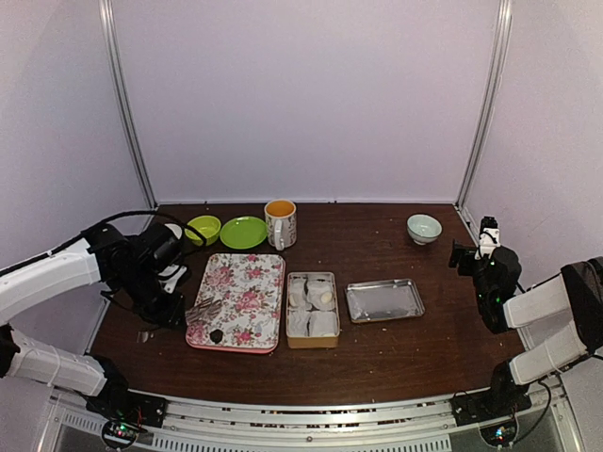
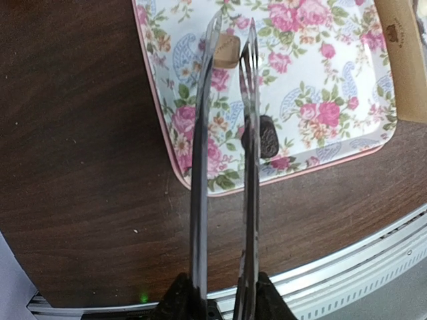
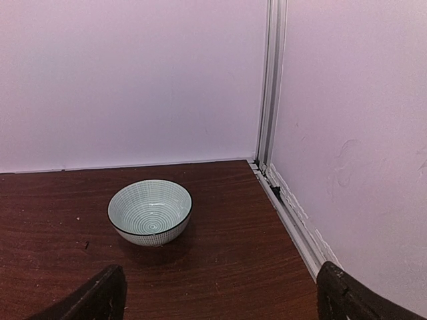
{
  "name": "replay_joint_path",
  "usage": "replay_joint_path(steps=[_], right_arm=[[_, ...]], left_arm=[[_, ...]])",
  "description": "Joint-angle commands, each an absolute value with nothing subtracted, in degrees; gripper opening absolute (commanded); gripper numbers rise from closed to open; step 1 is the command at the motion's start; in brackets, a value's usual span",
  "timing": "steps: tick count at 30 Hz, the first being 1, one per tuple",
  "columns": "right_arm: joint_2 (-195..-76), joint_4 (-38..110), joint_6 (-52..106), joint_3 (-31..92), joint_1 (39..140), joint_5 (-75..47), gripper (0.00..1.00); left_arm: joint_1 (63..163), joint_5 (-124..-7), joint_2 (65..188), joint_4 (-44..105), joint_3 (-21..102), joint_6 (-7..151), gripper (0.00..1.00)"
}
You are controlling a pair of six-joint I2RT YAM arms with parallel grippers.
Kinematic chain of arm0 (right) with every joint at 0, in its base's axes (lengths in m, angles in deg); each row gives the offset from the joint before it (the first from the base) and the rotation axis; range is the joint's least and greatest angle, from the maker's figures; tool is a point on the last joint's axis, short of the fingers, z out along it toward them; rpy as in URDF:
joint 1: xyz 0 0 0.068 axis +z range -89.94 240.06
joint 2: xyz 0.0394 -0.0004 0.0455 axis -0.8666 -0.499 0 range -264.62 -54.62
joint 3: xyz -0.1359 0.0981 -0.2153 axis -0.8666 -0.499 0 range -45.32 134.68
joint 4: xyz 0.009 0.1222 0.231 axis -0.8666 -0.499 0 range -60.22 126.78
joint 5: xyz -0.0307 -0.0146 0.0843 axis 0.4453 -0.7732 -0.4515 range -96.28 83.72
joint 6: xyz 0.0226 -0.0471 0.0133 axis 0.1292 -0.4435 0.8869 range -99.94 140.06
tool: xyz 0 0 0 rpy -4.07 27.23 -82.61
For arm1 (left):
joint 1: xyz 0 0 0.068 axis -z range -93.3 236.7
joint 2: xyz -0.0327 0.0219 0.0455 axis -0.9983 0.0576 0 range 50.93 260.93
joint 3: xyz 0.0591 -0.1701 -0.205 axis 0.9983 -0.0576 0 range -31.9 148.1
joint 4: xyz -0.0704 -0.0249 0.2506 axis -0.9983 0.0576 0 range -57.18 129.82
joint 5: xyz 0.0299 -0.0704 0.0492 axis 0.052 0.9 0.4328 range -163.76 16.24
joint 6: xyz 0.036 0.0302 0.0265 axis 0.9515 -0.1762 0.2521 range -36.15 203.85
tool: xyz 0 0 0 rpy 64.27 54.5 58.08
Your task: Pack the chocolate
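The chocolate (image 1: 216,335) is a tiny dark lump on the near part of the floral tray (image 1: 247,282). In the left wrist view the chocolate (image 2: 268,137) lies just outside my right finger, on the tray well below it. My left gripper (image 1: 176,324) hovers over the tray's left near part. Its long thin fingers (image 2: 202,167) stand a narrow gap apart, and the left gripper (image 2: 232,33) has a small tan piece (image 2: 227,50) showing between the tips. The tan tin (image 1: 312,309) holds white wrapped cakes. My right gripper (image 1: 468,252) is far right; the right gripper (image 3: 223,300) is wide open and empty.
A steel tray (image 1: 384,300) lies right of the tin. A mug (image 1: 280,223), a green plate (image 1: 243,232) and a green bowl (image 1: 203,229) stand at the back. A striped bowl (image 3: 150,212) sits ahead of my right gripper, near the wall rail (image 3: 293,220).
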State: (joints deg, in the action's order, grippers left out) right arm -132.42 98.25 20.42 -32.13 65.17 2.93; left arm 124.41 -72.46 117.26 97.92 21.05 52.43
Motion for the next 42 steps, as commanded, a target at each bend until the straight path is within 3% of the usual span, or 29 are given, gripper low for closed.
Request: replay_joint_path(steps=[1, 10, 15, 26, 42], right_arm=[[-132.49, 99.43, 20.69, -31.13, 64.94, 3.72, 1.0], [-132.49, 99.42, 20.69, -31.16, 64.9, 3.74, 1.0], [-132.49, 99.44, 20.76, -31.13, 64.9, 3.74, 1.0], [-132.51, 99.44, 20.71, -31.14, 64.94, 3.74, 1.0], [-132.5, 99.45, 20.76, -31.16, 64.9, 3.74, 1.0]], left_arm=[[124.92, -71.29, 115.47, 98.67, 26.84, 52.73, 0.3], [125.85, -65.84, 113.8, 97.17, 31.68, 52.56, 0.3], [125.89, -71.73, 114.48, 99.81, 31.18, 52.04, 0.31], [125.89, -80.16, 115.12, 100.49, 26.32, 51.01, 0.42], [125.89, -77.38, 118.4, 95.98, 22.5, 52.97, 0.5]])
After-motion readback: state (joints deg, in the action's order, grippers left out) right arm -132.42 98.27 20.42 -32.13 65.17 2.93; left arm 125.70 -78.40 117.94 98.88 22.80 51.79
